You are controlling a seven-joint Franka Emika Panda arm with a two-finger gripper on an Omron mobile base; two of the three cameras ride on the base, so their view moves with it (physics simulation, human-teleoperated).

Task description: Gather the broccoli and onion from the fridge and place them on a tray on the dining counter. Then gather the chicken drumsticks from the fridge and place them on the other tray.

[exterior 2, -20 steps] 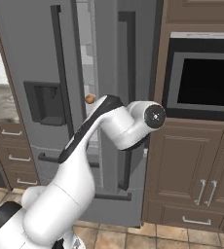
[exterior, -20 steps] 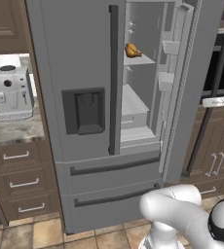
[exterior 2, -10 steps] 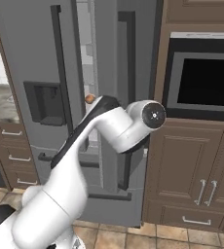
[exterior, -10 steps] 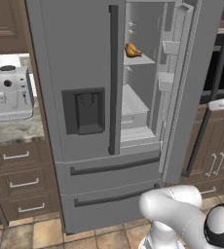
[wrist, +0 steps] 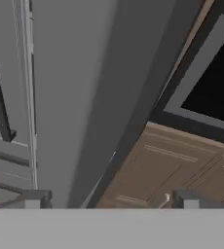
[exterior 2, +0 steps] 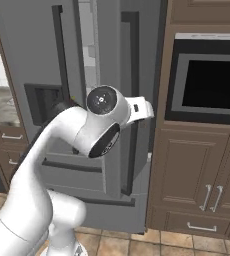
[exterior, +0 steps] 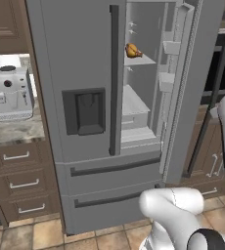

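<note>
We locate one of the chicken drumsticks (exterior: 132, 50) on an upper shelf inside the fridge (exterior: 75, 73), whose right door (exterior: 192, 83) stands swung open. The drumstick lies roughly level on the shelf, plump end to the left and thin end pointing right toward the open door. We cannot make out the broccoli or the onion in these views.

The gripper (wrist: 109, 198) sits outside the fridge, by the outer face of the open door, near the wall oven (exterior 2: 209, 80). Its fingers (wrist: 33, 199) stand wide apart and hold nothing. The hand faces the door's outer face and edge and the brown cabinet (wrist: 167, 170) below the oven.

We judge that the shelf lies above and to the left of the gripper, beyond the door. The arm must come round the door edge before reaching in.
</note>
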